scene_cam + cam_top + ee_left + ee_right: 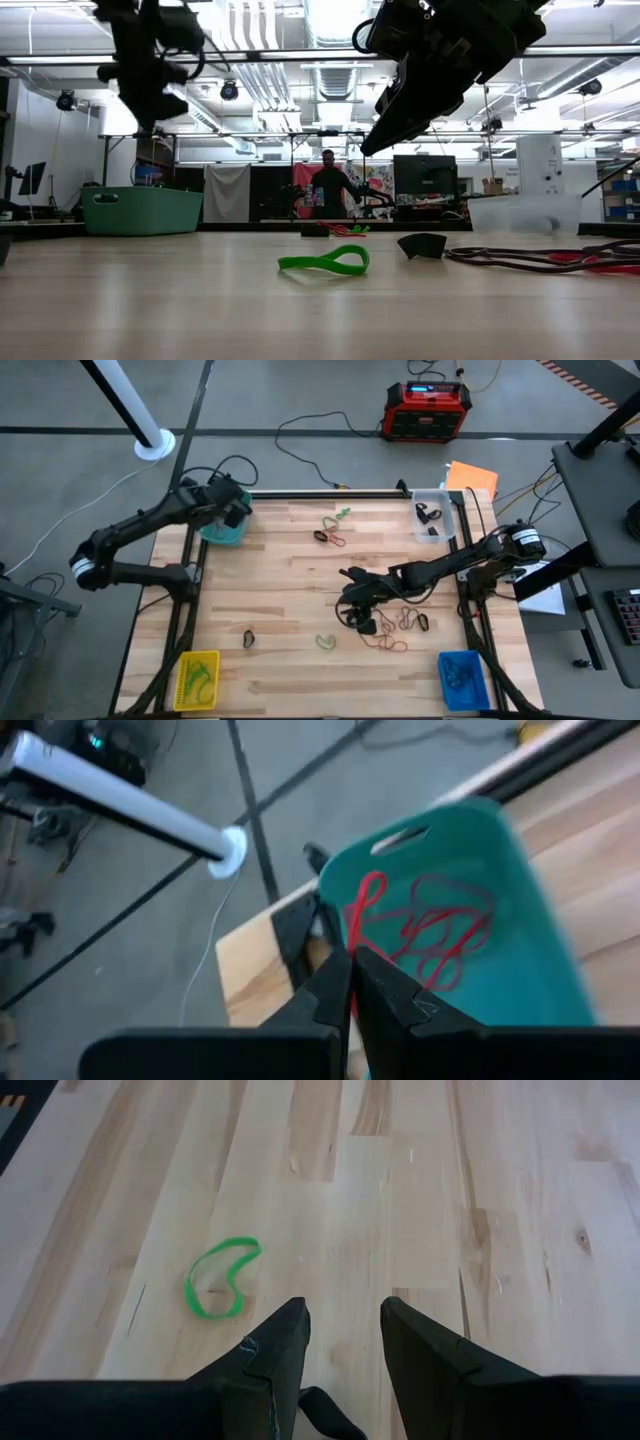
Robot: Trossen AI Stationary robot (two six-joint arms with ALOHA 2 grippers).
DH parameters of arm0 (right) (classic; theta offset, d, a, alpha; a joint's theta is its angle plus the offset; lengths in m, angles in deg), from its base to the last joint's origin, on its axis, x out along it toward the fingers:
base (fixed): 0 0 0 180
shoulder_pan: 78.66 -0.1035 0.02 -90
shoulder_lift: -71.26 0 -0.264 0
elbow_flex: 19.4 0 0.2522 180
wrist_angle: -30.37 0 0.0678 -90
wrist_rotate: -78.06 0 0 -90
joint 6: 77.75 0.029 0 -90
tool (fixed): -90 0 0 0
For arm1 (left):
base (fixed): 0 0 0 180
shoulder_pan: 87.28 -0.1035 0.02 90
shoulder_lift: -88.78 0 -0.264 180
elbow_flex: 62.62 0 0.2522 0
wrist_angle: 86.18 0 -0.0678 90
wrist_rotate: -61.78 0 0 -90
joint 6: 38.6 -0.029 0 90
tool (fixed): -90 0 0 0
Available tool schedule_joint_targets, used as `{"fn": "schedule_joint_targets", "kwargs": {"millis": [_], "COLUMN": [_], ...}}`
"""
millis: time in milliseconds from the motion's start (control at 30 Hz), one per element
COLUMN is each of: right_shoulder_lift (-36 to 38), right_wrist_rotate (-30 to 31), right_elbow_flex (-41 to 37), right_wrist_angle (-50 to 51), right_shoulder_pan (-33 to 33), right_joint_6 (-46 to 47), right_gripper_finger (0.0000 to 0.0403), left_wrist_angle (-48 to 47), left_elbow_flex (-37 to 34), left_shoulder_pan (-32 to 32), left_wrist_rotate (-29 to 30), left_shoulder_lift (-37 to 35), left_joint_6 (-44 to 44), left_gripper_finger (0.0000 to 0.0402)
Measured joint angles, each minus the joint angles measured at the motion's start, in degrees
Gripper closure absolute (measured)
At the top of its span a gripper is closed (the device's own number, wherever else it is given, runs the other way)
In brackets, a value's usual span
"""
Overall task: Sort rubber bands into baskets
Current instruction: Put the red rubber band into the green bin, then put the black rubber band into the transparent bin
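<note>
Left gripper (232,510) over teal basket (222,531); right gripper (352,595) mid-table.

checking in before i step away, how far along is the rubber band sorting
Partly done. Red bands lie in the teal basket, with others in the clear basket, yellow basket and blue basket. In hand: the left claw is shut above the teal basket; the right claw hangs open near a green band. Several loose bands remain on the table.

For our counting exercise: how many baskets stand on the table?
4: teal basket at the far left corner, clear basket at the far right, yellow basket at the near left, blue basket at the near right. None seems hidden.
</note>
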Motion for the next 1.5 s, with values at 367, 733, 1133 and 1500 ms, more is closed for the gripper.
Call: {"fn": "schedule_joint_targets", "kwargs": {"millis": [367, 733, 1133, 1500], "right_shoulder_lift": [0.0, 0.0, 0.0, 0.0], "right_wrist_rotate": [0.0, 0.0, 0.04, 2.87], "right_elbow_flex": [0.0, 0.0, 0.0, 0.0], "right_wrist_angle": [-0.15, -0.39, -0.2, 8.97], "right_shoulder_pan": [0.0, 0.02, 1.79, 2.49], "right_joint_6": [0.0, 0.02, 2.48, 12.36], "right_gripper_finger": [0.028, 0.028, 0.028, 0.028], "left_wrist_angle": [2.53, 3.16, 12.61, 23.12], "left_elbow_flex": [-4.4, -4.4, -4.77, -6.1], "left_shoulder_pan": [-1.37, -1.35, 13.03, 35.07], "left_wrist_rotate": [-0.04, -0.06, -10.16, -23.24], "left_shoulder_lift": [3.08, 4.36, 3.51, 3.51], "left_joint_6": [1.25, 1.41, -0.31, -10.48], "left_gripper_finger": [0.0395, 0.0308, 0.027, 0.0274]}}
